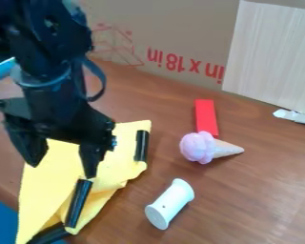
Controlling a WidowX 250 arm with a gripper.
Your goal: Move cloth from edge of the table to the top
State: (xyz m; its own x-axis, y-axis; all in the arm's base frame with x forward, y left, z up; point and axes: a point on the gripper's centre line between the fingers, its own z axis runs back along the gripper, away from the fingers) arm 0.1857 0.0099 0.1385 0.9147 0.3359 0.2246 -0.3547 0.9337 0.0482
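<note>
1. The yellow cloth [50, 183] lies on the left part of the desk [244, 209] in the camera view, directly below the hand [61, 167]. It spreads out between and behind the hand's fingers, creased and partly folded over along its lower right side.
2. Dark strips [78, 202] sit along the cloth: one at its upper right, one running down from near a fingertip, and one at its bottom end.
3. The hand is wide open, pointing down, its two fingers well apart with yellow fabric visible in the gap. It grips nothing. Whether the fingertip nearer the strip touches it or the cloth, one cannot tell.
4. Something flat and blue [2, 221] is at the lower left corner, beside the cloth.
5. Right of the cloth, a white spool [171, 205] lies tilted on its side.
6. Farther back, a toy ice cream cone [198, 147] lies with its pink scoop by the near end of a red block [206, 116].
7. Behind them stands brown cardboard [174, 28] bearing red printing, upside down, with a pale wood-grained panel [276, 57] at the right.
</note>
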